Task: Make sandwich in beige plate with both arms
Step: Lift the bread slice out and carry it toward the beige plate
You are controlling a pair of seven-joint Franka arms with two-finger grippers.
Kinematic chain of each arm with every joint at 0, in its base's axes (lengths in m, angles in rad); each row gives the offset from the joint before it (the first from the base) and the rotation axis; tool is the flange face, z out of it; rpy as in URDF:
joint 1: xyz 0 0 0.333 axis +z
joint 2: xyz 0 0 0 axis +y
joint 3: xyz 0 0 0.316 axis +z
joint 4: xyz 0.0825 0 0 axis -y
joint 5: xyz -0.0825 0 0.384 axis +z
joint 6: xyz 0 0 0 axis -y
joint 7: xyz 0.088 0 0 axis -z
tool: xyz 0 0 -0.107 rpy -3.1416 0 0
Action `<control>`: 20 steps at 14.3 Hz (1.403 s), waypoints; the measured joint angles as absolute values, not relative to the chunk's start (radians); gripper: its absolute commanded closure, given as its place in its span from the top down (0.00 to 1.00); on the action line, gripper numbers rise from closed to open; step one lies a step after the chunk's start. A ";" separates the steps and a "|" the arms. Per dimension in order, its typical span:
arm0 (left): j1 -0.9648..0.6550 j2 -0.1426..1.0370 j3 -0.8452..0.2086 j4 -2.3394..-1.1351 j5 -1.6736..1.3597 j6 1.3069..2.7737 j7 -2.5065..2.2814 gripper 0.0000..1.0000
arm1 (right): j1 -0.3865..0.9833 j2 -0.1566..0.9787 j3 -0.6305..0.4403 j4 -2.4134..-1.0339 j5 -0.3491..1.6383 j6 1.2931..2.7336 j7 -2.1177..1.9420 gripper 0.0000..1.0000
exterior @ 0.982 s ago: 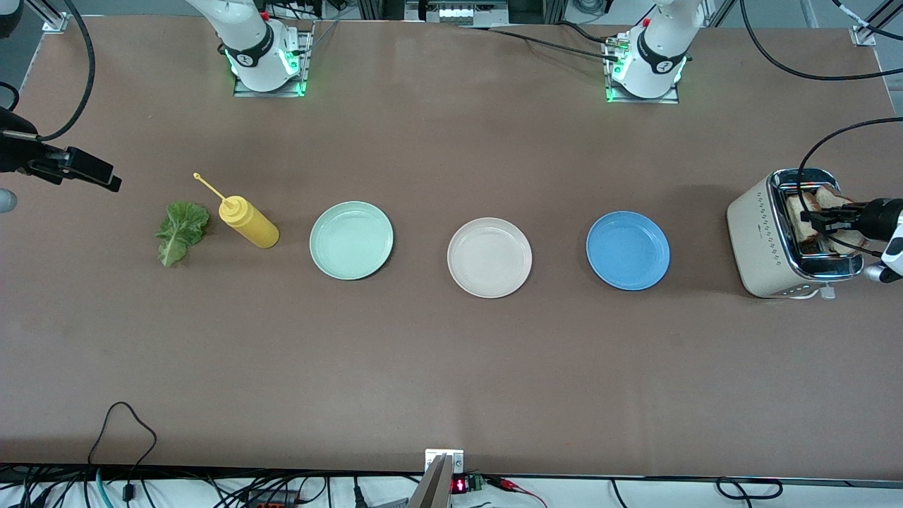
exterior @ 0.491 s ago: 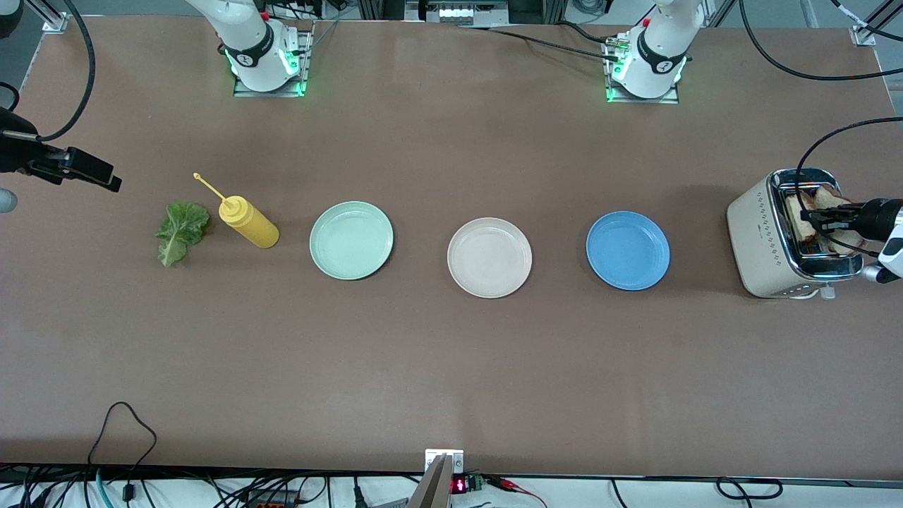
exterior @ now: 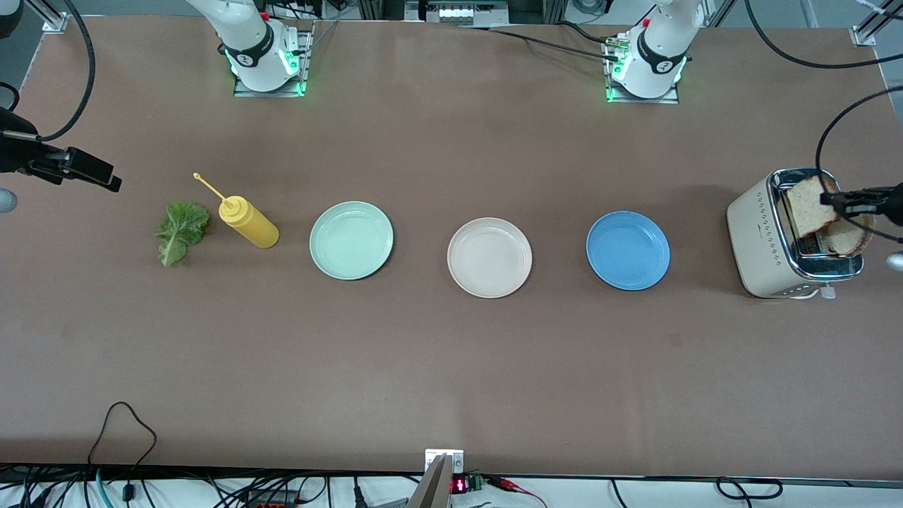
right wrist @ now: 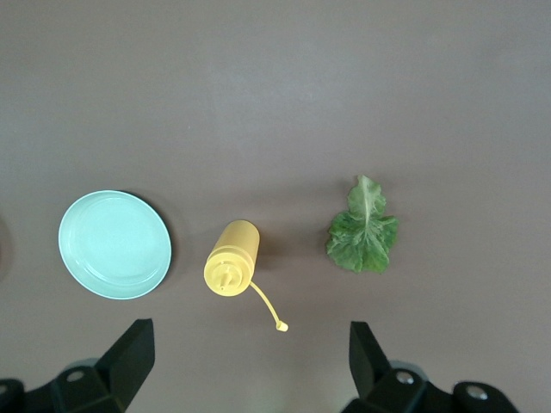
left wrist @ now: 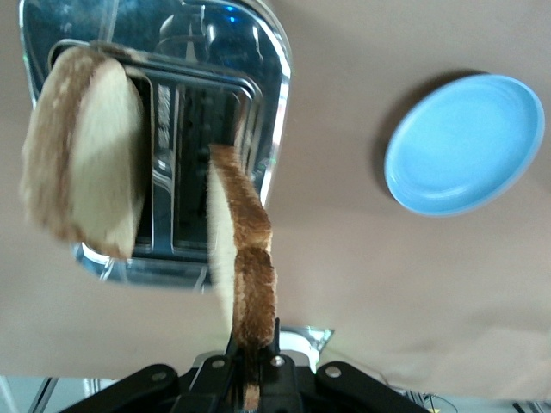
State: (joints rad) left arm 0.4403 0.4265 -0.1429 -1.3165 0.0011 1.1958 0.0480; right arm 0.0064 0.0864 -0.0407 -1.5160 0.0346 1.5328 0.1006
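My left gripper (exterior: pixel 838 200) is shut on a slice of bread (exterior: pixel 804 204) and holds it by its brown crust just above the toaster (exterior: pixel 758 240). In the left wrist view the held slice (left wrist: pixel 245 258) hangs edge-on from the gripper (left wrist: pixel 252 344). A second slice (left wrist: pixel 82 185) stands in the toaster's slot; it also shows in the front view (exterior: pixel 849 241). The beige plate (exterior: pixel 489 257) lies bare at the table's middle. The lettuce leaf (exterior: pixel 180 229) lies toward the right arm's end. My right gripper (exterior: pixel 104 180) waits open and empty above that end, with the lettuce (right wrist: pixel 363 232) under its view.
A yellow squeeze bottle (exterior: pixel 247 221) stands upright beside the lettuce. A mint green plate (exterior: pixel 350 240) and a blue plate (exterior: pixel 627 250) flank the beige plate. The toaster stands at the left arm's end of the table.
My left gripper has risen from the toaster's slot with the bread slice in it. The right arm has not moved.
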 measured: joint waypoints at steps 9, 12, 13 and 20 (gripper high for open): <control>0.419 0.392 -0.519 -1.196 -0.001 1.047 -0.080 0.00 | 0.006 0.087 -0.041 -1.517 0.035 1.533 0.101 1.00; 0.303 0.404 -0.580 -1.204 -0.002 1.110 -0.161 0.00 | 0.006 0.087 -0.041 -1.517 0.035 1.533 0.101 1.00; 0.259 0.410 -0.581 -1.209 -0.007 1.138 -0.183 0.00 | 0.006 0.087 -0.041 -1.517 0.035 1.532 0.101 1.00; 0.083 0.513 -0.579 -1.369 -0.198 1.551 -0.309 0.00 | -0.020 0.097 -0.044 -1.518 0.039 1.531 0.101 1.00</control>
State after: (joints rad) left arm 0.0827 0.5127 -0.5791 -1.3688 -0.1980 1.5512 -0.3090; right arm -0.0197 0.0969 -0.0436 -1.5176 0.0387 1.5311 0.1006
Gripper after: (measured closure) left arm 0.921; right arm 0.000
